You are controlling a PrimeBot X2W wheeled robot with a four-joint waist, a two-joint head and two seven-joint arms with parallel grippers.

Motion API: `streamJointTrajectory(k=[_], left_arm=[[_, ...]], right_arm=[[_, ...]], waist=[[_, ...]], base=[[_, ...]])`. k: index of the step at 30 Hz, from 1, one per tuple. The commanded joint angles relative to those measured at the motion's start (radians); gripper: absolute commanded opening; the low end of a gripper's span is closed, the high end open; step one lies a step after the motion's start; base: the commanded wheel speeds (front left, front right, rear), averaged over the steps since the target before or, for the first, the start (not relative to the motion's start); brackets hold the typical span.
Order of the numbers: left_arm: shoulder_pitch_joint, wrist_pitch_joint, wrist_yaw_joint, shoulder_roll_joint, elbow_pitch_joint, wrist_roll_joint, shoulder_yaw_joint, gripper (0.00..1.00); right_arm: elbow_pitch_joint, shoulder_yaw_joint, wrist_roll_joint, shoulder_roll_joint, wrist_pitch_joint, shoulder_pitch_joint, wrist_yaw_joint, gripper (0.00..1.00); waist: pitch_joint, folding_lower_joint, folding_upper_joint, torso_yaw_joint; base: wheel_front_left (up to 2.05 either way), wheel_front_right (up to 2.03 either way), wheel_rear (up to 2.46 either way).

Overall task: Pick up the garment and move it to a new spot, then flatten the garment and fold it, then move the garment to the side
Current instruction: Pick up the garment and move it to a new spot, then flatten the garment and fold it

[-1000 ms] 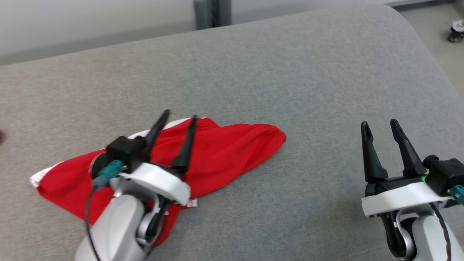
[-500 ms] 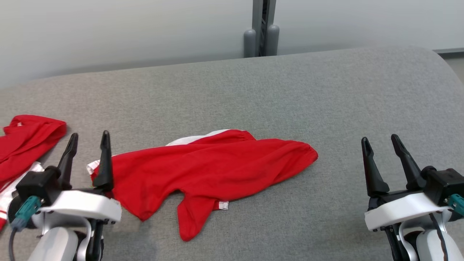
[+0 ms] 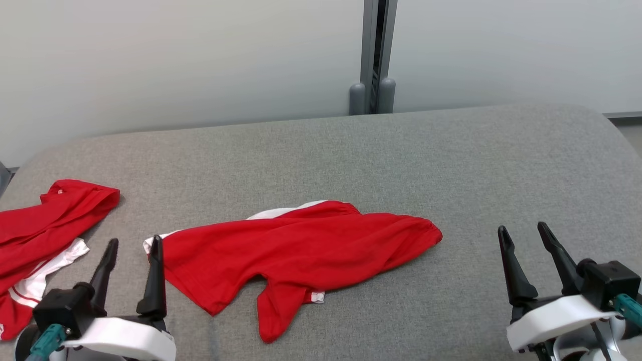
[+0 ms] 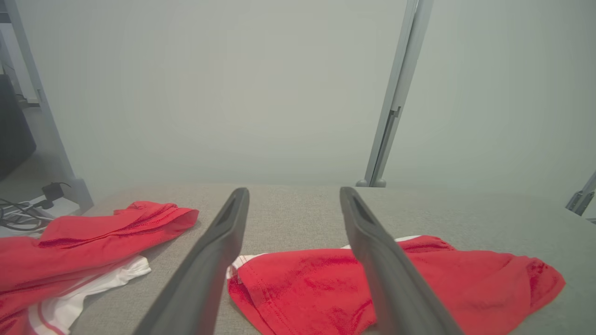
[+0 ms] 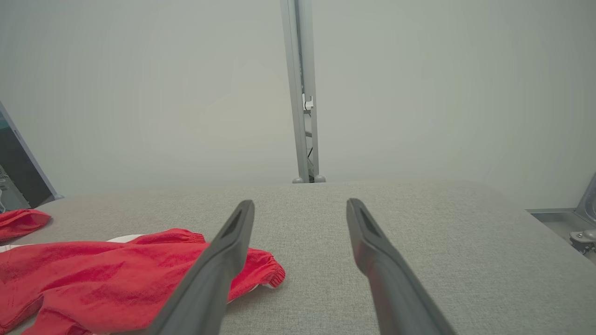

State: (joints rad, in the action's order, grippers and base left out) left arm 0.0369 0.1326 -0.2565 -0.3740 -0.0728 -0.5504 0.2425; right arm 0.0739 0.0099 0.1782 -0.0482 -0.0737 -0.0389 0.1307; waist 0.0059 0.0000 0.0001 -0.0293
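The garment point(image 3: 296, 250) is red with white trim and lies crumpled and spread in the middle of the grey padded surface point(image 3: 351, 160). My left gripper point(image 3: 134, 243) is open just off the garment's left edge, holding nothing. In the left wrist view the left gripper point(image 4: 294, 191) points over the garment point(image 4: 302, 288), whose white-edged corner lies between the fingers. My right gripper point(image 3: 522, 228) is open and empty, well to the right of the cloth. In the right wrist view the right gripper point(image 5: 300, 202) has the garment point(image 5: 93, 274) on its left.
A second red and white garment point(image 3: 45, 225) lies bunched at the surface's left end, beside my left gripper. Behind the surface stand a pale wall and a grey metal post point(image 3: 373, 55). The surface curves away at its right end point(image 3: 619, 135).
The head view has swung and tilted up, bringing the wall and the second garment into sight. My left gripper, earlier over the garment, now stands off its left edge. The right gripper stays open.
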Motion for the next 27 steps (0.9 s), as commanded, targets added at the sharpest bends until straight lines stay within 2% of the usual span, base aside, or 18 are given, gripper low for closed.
streamJointTrajectory(k=[1, 27], left_arm=[[0.016, -0.010, -0.008, -0.009, -0.016, 0.007, 0.007, 1.00], [0.061, -0.060, -0.043, -0.016, -0.052, 0.000, 0.025, 1.00]], right_arm=[[-0.010, -0.011, -0.003, -0.005, 0.006, 0.021, 0.000, 1.00], [-0.073, -0.035, 0.008, -0.005, 0.038, 0.080, 0.000, 1.00]], waist=[[-0.013, 0.0000, -0.0001, 0.004], [-0.021, 0.0000, -0.0001, 0.003]], base=[[0.00, 0.00, 0.00], [0.00, 0.00, 0.00]])
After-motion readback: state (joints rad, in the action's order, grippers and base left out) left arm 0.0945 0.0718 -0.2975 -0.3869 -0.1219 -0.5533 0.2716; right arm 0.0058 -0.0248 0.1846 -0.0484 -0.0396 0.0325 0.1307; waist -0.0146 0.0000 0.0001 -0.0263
